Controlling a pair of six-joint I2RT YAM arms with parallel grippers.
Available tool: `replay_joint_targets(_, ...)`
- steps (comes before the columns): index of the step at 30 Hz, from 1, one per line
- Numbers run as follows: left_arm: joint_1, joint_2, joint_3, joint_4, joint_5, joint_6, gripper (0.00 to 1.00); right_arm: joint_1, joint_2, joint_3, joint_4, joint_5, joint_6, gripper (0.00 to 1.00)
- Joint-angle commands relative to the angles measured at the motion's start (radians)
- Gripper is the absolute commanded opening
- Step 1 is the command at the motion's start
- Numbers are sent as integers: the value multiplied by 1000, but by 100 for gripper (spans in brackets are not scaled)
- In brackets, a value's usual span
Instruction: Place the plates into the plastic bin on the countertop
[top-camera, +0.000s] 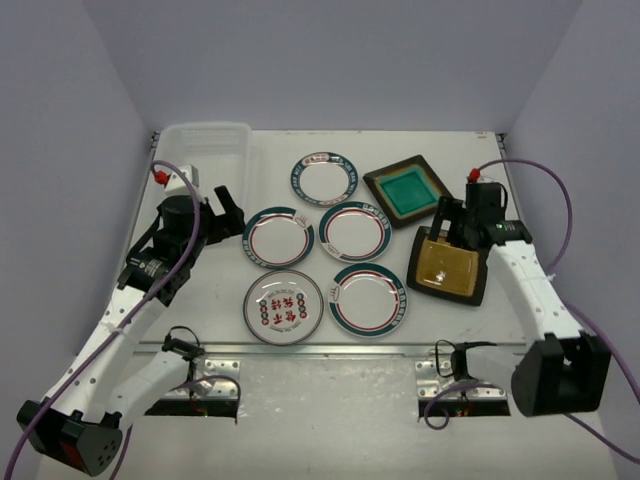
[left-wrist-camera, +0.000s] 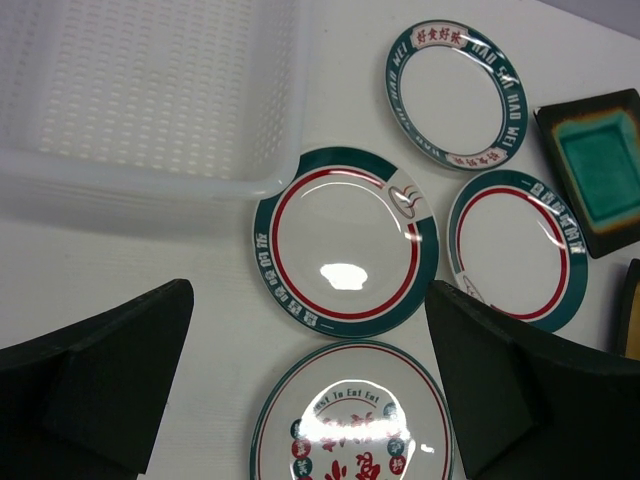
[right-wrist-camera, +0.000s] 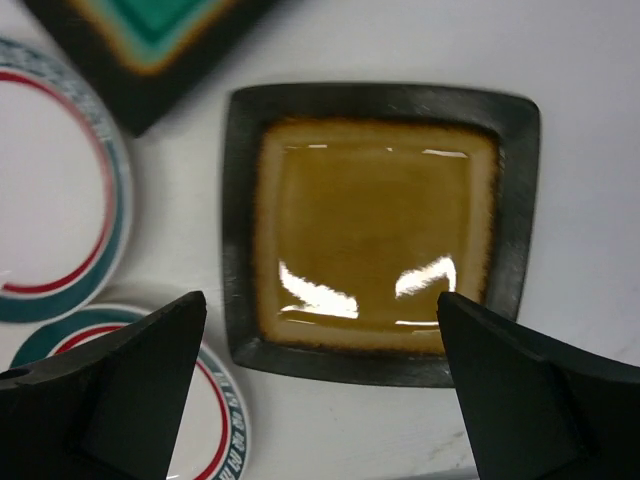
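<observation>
Several round white plates with teal rims lie in the middle of the countertop (top-camera: 200, 290). Two square dark plates lie to their right: a teal-centred one (top-camera: 406, 190) and an amber-centred one (top-camera: 448, 265). The translucent plastic bin (top-camera: 205, 150) stands empty at the back left. My left gripper (top-camera: 222, 215) hangs open between the bin and the nearest round plate (left-wrist-camera: 345, 240), touching nothing. In the left wrist view the left gripper (left-wrist-camera: 310, 300) has nothing between its fingers. My right gripper (top-camera: 455, 225) hovers open over the amber plate (right-wrist-camera: 375, 225); the right gripper (right-wrist-camera: 320, 305) is empty.
White walls close in the left, back and right sides. A metal strip (top-camera: 320, 350) runs along the front edge by the arm bases. Purple cables (top-camera: 545, 175) loop off both arms. The round plates lie close together, nearly rim to rim.
</observation>
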Motion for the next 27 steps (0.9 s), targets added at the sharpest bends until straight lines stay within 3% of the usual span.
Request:
replay_joint_targets(1,13,2,-15,0,-9,3,100,-202,-1,9,17,15,69,99)
replay_joint_targets(7,0,9,-8,-5,-12,8,100,-288,9,-137,142,123,-109,99)
replay_joint_targets(12,-15,49,-4,-22,20,14,100,-444,77,-194,244,-160,-114,99)
replay_joint_targets(19,-37,32,-5,-32,-14,19,100,-550,199,-226,303,-305,-132,99)
replay_joint_targets(20,-55,36,-4,-36,-18,20,100,-567,238,-242,353,-392,-138,98)
replay_joint_targets(27,-148,40,1,-54,-72,18,100,-633,430,-234,398,-504,-215,88)
